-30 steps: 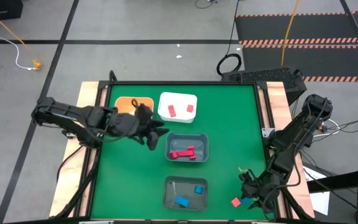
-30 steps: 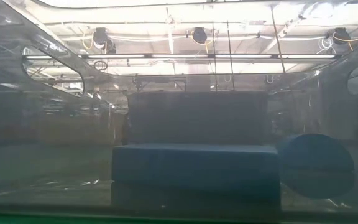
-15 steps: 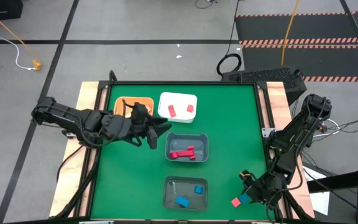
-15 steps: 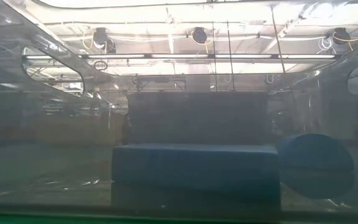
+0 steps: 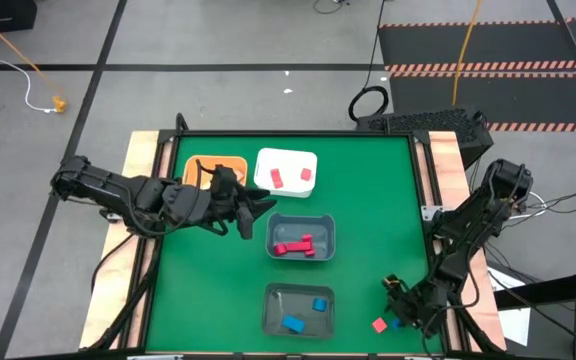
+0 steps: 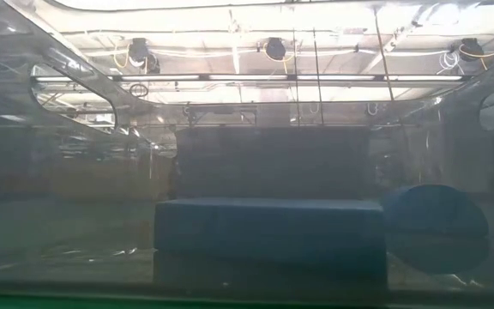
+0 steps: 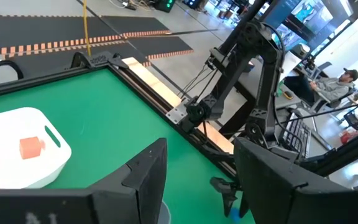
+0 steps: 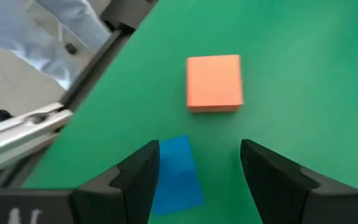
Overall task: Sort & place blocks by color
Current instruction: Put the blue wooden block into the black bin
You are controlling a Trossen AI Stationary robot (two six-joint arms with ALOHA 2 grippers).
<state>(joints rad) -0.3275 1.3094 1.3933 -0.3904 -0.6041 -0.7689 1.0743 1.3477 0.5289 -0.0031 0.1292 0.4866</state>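
Observation:
My right gripper (image 5: 396, 296) hangs open over the table's near right corner. In the right wrist view a blue block (image 8: 178, 175) lies flat on the green mat between the open fingers of my right gripper (image 8: 199, 149), close beside one finger. A salmon cube (image 8: 214, 82) lies just beyond them. From above, the salmon cube (image 5: 379, 325) and blue block (image 5: 396, 322) sit side by side. My left gripper (image 5: 260, 205) is open and holds nothing, hovering between the white bin (image 5: 286, 172) and the far edge of the grey bin (image 5: 301, 238).
An orange bin (image 5: 216, 168) sits beside the white bin, which holds two red-salmon blocks. The grey bin holds red pieces. A second grey bin (image 5: 298, 308) near the front edge holds blue blocks. The left wrist view shows the white bin (image 7: 17, 149), my right arm (image 7: 253, 93) and a seated person (image 7: 337, 81) beyond the table.
My left gripper has risen a little and turned slightly, staying open. The blocks at the near right corner have not moved.

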